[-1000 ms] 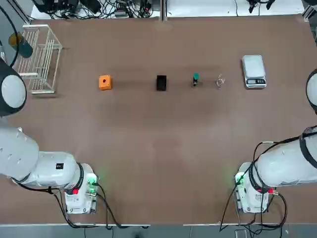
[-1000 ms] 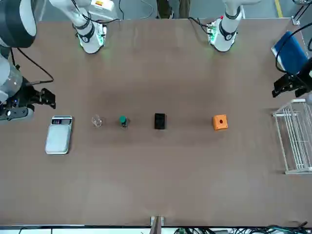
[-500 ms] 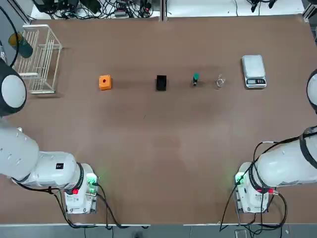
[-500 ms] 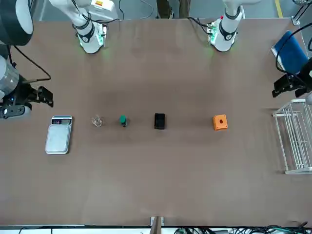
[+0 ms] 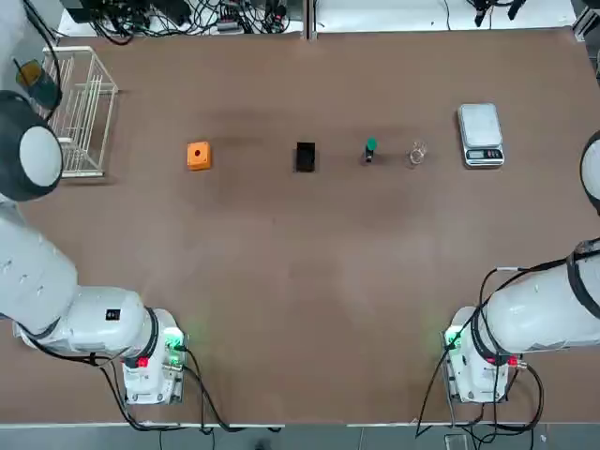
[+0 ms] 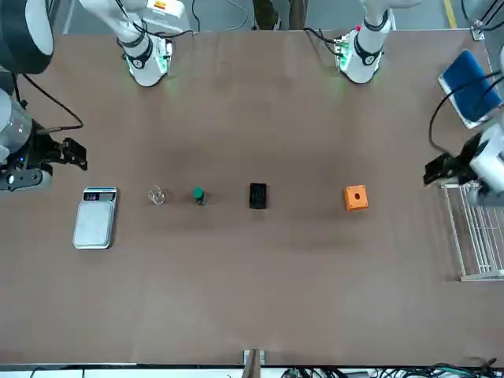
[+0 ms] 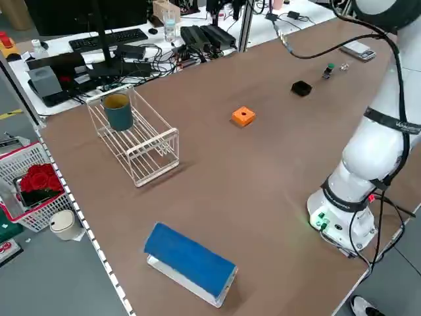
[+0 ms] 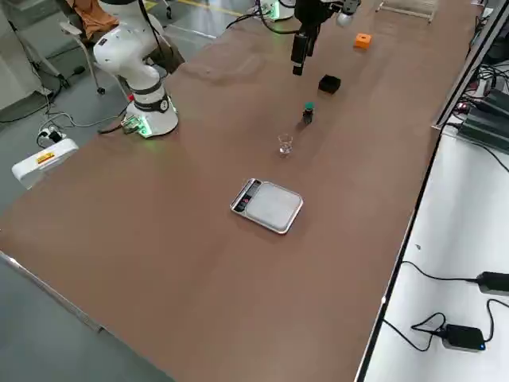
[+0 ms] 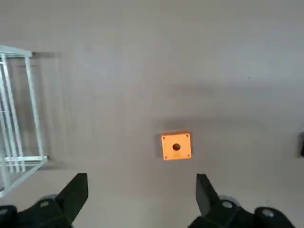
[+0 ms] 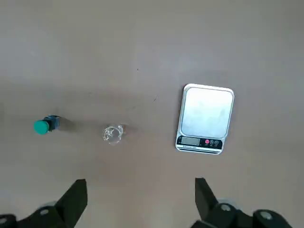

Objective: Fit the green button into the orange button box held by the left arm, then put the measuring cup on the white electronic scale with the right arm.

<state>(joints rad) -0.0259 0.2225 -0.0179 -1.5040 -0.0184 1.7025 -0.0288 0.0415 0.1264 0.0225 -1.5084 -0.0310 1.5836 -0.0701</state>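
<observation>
Going from our left side across the table, we hold our left gripper [image 9: 137, 199] high above the brown table [image 5: 300, 281] with its two fingers spread wide and nothing between them. The orange button box [image 9: 176, 146] sits on the table below and just ahead of this pincer, a little toward its right finger, well apart from both fingertips. The box stands flat with its round hole facing straight up; it is nearly cubic, so we see no clear long axis. A white wire rack [image 9: 16, 114] stands off beyond the left finger's side. Next along the row lies a black block [image 5: 305, 157], between the box and the green button [image 10: 42, 126]. Our right gripper [image 10: 137, 202] also hangs high over the table, fingers wide apart and empty. Below and ahead of it, the green button stands upright beyond the left finger's side, its long axis vertical, green cap pointing up. The cup stands upright, mouth up, ahead of the gap between the fingers. The white electronic scale [image 10: 205, 118] lies flat ahead of the right finger, long axis running away from the pincer, display strip at its near end.
</observation>
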